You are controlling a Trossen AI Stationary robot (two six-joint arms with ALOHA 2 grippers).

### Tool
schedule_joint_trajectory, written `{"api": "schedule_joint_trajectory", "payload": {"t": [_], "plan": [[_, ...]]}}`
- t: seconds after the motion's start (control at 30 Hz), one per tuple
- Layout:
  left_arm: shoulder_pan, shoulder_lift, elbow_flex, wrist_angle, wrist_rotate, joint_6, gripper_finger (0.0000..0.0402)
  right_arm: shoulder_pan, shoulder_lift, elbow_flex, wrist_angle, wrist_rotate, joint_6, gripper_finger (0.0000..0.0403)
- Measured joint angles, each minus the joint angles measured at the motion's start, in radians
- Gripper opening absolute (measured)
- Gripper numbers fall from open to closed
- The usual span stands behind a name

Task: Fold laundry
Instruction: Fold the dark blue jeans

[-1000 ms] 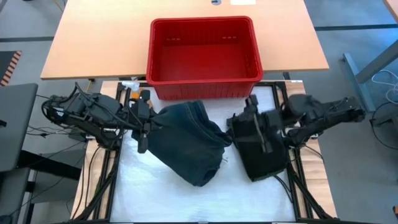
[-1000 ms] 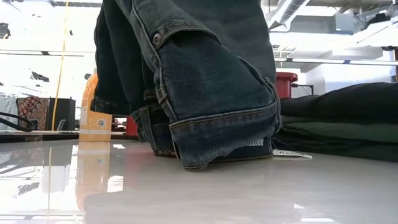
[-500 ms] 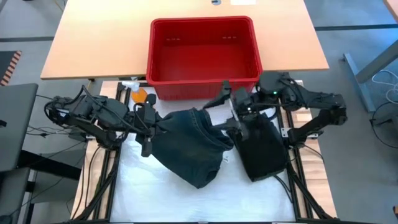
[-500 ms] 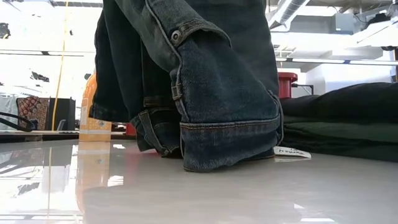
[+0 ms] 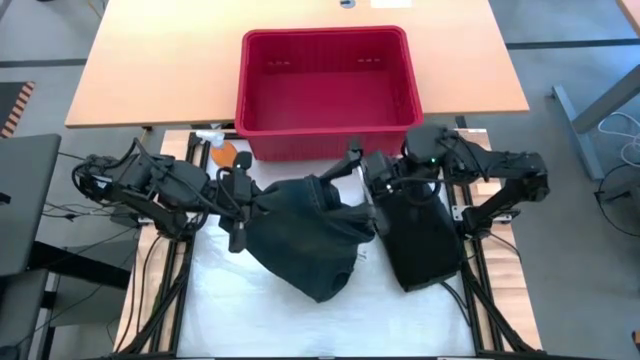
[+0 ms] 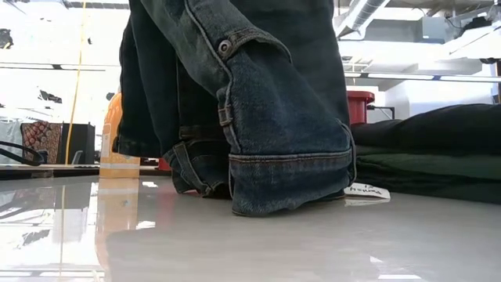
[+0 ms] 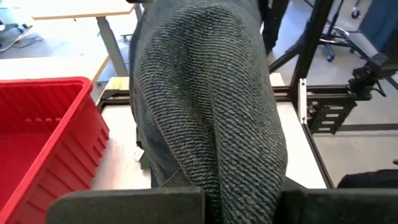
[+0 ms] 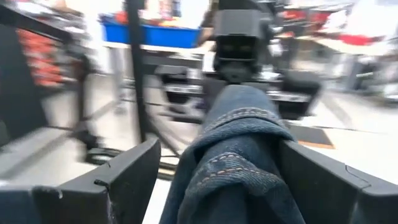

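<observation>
A pair of dark blue jeans [image 5: 310, 235] is held up at its left end by my left gripper [image 5: 243, 203], which is shut on it. Their lower folds [image 6: 274, 172] rest on the white table. My right gripper [image 5: 352, 172] is open at the jeans' raised right end. Its two fingers [image 8: 118, 180] stand on either side of a denim fold [image 8: 242, 149], with a gap on each side. To the right, a stack of folded black and dark green garments [image 5: 425, 240] lies flat on the table. My left gripper pinches a bunched fold of the jeans at their upper left end [image 7: 211, 186] between its two fingers. The fingers come nearly level from the table's left. The denim bulges out beyond the fingers and hangs below them, and its lower part lies on the table.
A red plastic basket [image 5: 325, 90] stands at the far side on a wooden table [image 5: 150, 80]. An orange object [image 5: 225, 155] sits by the basket's near left corner. Bare white table [image 5: 230, 310] lies near the front edge.
My right gripper has risen from above the folded black stack and gone toward the table's left and far edge. It has tipped up to level and stayed open, and now it straddles the jeans' raised right end. The jeans' hanging fold has swung a little.
</observation>
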Motion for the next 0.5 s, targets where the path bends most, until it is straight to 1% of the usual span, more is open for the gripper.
{"api": "schedule_joint_trajectory", "payload": {"t": [0.1,0.13,0.3,0.5], "plan": [[0.001,0.000,0.000,0.000,-0.006,-0.009,0.0008,0.039,0.000,0.000,-0.002,0.173,-0.062,0.0350],[0.001,0.000,0.000,0.000,-0.007,-0.009,0.0008,0.051,0.001,0.000,-0.001,0.208,-0.079,0.0350],[0.000,0.000,0.000,-0.004,-0.042,-0.019,0.0008,0.086,0.034,0.000,0.015,0.225,-0.091,0.0350],[0.001,0.000,-0.001,-0.005,-0.049,-0.031,0.0008,0.079,0.076,0.000,0.026,0.290,-0.106,0.0350]]}}
